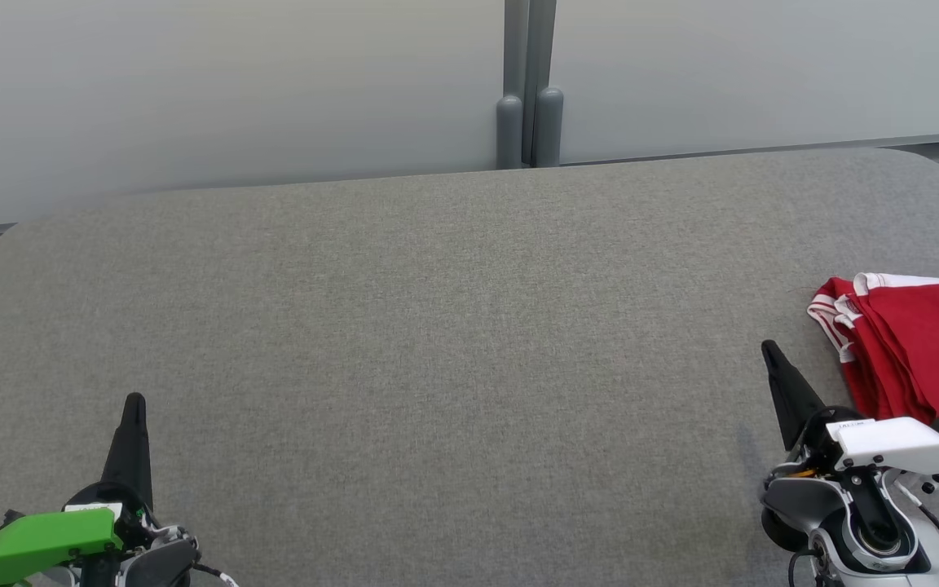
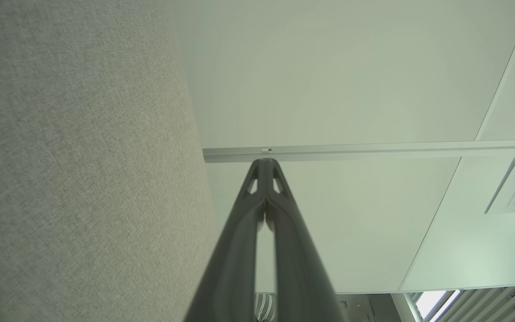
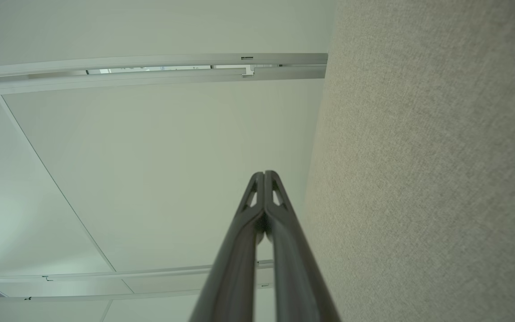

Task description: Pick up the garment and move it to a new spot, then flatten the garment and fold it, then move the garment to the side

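garment (image 1: 922, 350): red with white trim, lying in folds at the right edge of the table (image 1: 437, 326)
left gripper (image 1: 134, 401): fingers pressed together, holding nothing, over the table's near left
right gripper (image 1: 768, 349): fingers pressed together, holding nothing, near the garment

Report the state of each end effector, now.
Left end effector: closed, holding nothing.
Right end effector: closed, holding nothing; the red garment lies ungripped on its right.
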`<state>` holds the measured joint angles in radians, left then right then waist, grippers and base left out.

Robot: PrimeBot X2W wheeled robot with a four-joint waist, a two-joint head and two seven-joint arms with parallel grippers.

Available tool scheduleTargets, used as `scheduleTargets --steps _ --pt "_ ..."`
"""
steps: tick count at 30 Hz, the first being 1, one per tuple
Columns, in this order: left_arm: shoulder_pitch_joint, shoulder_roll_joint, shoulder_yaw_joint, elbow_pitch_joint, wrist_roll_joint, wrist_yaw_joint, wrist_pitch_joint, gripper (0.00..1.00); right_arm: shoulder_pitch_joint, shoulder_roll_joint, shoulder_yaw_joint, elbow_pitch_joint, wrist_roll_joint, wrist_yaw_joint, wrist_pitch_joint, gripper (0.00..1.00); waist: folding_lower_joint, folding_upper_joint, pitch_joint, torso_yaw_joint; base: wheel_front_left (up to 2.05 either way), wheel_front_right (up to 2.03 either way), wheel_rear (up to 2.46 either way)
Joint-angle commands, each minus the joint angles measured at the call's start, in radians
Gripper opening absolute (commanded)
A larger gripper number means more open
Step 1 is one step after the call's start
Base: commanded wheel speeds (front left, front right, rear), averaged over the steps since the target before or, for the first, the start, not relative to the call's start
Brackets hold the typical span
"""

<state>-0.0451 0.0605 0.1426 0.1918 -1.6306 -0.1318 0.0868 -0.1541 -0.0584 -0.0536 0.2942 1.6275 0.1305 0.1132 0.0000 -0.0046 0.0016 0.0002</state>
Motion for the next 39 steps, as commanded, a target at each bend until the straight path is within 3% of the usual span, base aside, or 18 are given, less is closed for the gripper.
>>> scheduleTargets --steps 1,39 --pt "-0.012 0.001 0.004 -0.003 0.001 -0.003 0.003 0.0 -0.011 -0.001 -0.003 0.002 -0.005 0.0 0.005 0.0 0.0 0.0046 0.0 0.0 0.0 0.0 0.0" --pt "-0.013 -0.002 0.007 -0.003 0.005 -0.003 0.005 0.0 -0.011 0.002 -0.008 0.002 -0.01 0.0 0.008 0.0 0.0 0.0046 0.0 0.0 0.0 0.0 0.0"
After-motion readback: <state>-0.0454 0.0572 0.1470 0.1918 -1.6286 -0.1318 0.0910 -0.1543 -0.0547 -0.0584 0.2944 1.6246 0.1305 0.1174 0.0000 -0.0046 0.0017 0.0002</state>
